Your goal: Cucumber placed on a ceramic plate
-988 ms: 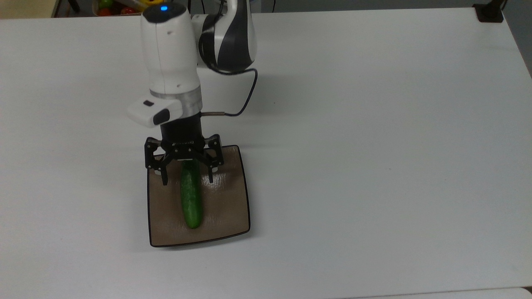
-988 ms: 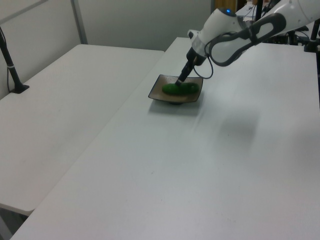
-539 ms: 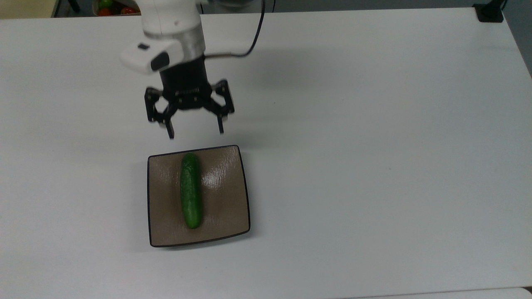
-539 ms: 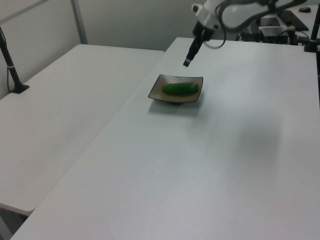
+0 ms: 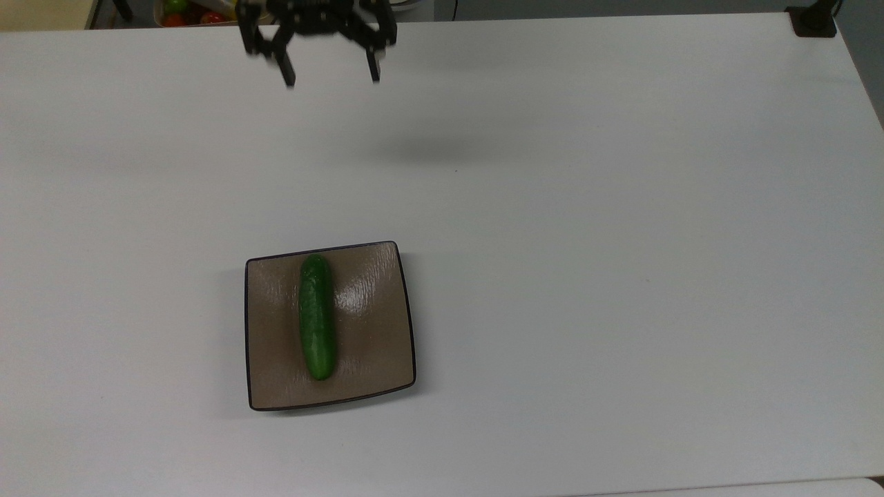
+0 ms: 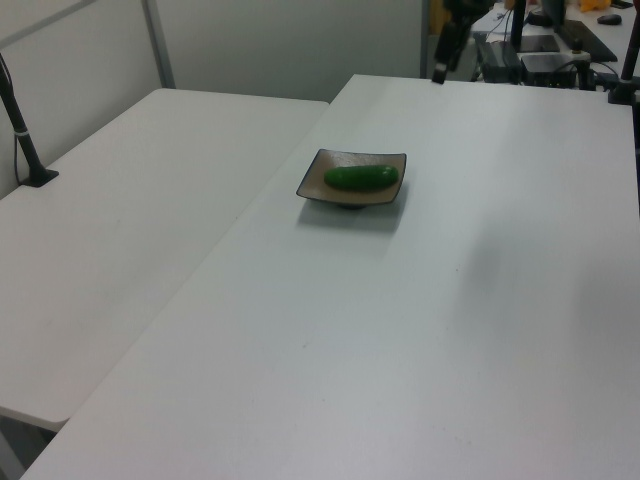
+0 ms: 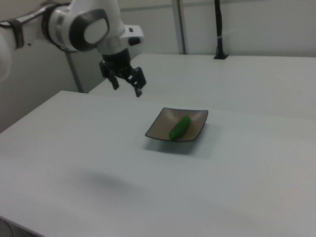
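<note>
Top view: the cucumber (image 5: 318,317) is seen lying lengthwise on the ceramic plate (image 5: 376,324), left of the plate's middle. The plate is set on the white table (image 5: 587,241). The gripper (image 5: 330,74) is found at the top edge of the frame, well apart from the plate, its fingers spread and nothing held between them.

Left view: the cucumber (image 6: 361,178) is shown resting across the plate (image 6: 312,181). The gripper (image 6: 438,74) is glimpsed at the table's far end.

Right view: the gripper (image 7: 128,88) is held above the table, fingers apart and empty, to the right view's left of the plate (image 7: 160,127), on which the cucumber (image 7: 179,127) is laid.
</note>
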Available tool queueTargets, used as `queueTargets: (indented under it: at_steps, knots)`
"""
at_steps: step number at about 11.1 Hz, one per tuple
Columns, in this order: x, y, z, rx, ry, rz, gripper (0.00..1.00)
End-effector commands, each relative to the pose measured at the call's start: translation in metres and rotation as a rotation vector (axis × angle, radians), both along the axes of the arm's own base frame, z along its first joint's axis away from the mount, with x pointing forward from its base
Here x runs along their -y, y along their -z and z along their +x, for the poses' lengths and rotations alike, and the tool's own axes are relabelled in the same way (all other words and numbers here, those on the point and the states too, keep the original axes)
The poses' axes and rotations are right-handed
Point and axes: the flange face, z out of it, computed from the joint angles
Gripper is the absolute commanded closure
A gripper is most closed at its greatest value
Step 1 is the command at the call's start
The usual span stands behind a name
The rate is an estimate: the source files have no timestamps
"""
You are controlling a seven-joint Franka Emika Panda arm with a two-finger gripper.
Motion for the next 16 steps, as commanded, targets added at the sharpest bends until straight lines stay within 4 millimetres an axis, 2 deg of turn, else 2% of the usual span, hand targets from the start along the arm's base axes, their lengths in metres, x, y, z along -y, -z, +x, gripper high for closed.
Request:
queueTargets:
  at_steps: [1, 3, 6, 8, 11, 13, 16]
  knots:
    - [-0.002, -0.017, -0.043, -0.126, 0.195, -0.038, 0.00]
    - [-0.008, -0.027, -0.065, -0.195, 0.191, -0.055, 0.00]
    - [-0.020, -0.032, -0.075, -0.208, 0.167, -0.059, 0.00]
    - [-0.020, -0.026, -0.073, -0.200, 0.143, -0.060, 0.00]
    - [-0.019, -0.021, -0.062, -0.141, 0.017, -0.070, 0.00]
    - [-0.016, -0.025, -0.055, -0.080, -0.038, -0.074, 0.00]
    - [-0.015, -0.020, -0.046, -0.049, -0.050, -0.078, 0.00]
